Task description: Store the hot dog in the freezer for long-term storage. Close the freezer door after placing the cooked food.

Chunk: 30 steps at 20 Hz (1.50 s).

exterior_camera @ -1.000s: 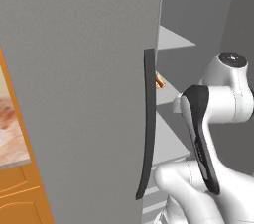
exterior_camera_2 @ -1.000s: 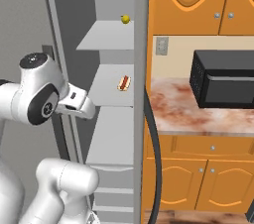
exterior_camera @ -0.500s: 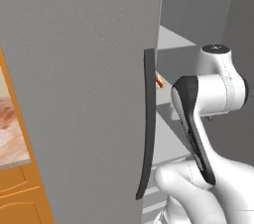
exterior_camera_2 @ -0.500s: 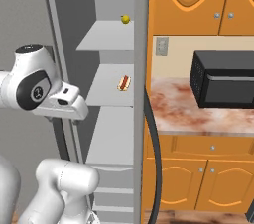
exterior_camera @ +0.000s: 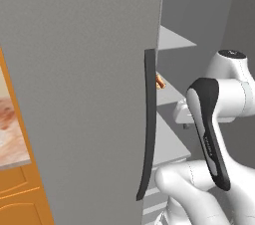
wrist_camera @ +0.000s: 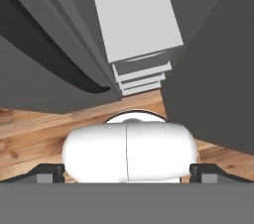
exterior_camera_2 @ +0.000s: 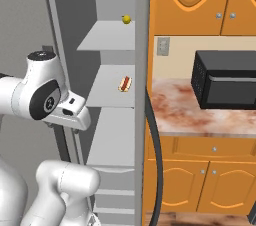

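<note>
The hot dog (exterior_camera_2: 125, 84), a tan bun with a red sausage, lies on the middle white shelf of the freezer (exterior_camera_2: 107, 140). Its end peeks out behind a black handle in the left base view (exterior_camera: 160, 81). The freezer door (exterior_camera_2: 142, 45) stands open, edge-on to the right base view, with its long black handle (exterior_camera_2: 156, 170) curving toward me. My gripper (exterior_camera_2: 77, 120) hangs in front of the freezer, left of and below the hot dog, pointing down at the floor. In the hand view the gripper (wrist_camera: 126, 174) is open and holds nothing.
A small yellow fruit (exterior_camera_2: 126, 19) sits on the upper shelf. The neighbouring plain grey door (exterior_camera: 84, 79) with its black handle (exterior_camera: 148, 119) is close on the left. A black microwave (exterior_camera_2: 225, 80) stands on the marbled counter (exterior_camera_2: 170, 115) at right. Pale drawers (wrist_camera: 141, 74) lie low in the freezer.
The arm has swivelled in front of the freezer and the hand has dipped slightly. The hot dog stays on its shelf, and the jaws remain wide.
</note>
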{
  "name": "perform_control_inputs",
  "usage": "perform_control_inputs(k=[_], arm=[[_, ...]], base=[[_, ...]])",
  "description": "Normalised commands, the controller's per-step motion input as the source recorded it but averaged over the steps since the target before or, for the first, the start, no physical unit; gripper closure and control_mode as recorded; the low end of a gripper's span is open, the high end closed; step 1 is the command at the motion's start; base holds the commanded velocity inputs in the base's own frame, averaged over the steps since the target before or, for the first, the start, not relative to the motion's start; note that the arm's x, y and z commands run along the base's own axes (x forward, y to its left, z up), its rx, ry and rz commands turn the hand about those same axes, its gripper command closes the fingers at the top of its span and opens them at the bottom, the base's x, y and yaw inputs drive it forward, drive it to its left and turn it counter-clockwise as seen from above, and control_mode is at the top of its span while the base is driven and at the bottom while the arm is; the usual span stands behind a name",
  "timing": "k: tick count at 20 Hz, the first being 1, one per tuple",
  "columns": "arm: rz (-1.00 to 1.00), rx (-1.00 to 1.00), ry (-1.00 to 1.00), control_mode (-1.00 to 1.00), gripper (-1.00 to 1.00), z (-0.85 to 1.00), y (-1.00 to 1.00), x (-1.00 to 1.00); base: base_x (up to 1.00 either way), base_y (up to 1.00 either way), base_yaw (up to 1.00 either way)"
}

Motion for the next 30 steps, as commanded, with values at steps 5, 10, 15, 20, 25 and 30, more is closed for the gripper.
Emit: perform_control_inputs(k=[5,10,15,20,25,30], arm=[[0.00,0.00,0.00,-1.00,-1.00,0.00,0.00,0.00],[0.00,0.00,0.00,-1.00,-1.00,0.00,0.00,0.00],[0.00,0.00,0.00,1.00,-1.00,0.00,0.00,0.00],[0.00,0.00,0.00,1.00,-1.00,0.00,0.00,0.00],[0.00,0.00,0.00,1.00,-1.00,0.00,0.00,0.00],[0.00,0.00,0.00,1.00,-1.00,0.00,0.00,0.00]], base=[[0.00,0.00,0.00],[0.00,0.00,0.00],[0.00,0.00,0.00],[-0.13,0.00,0.00],[-0.50,-0.01,0.10],[-0.73,-0.10,0.15]])
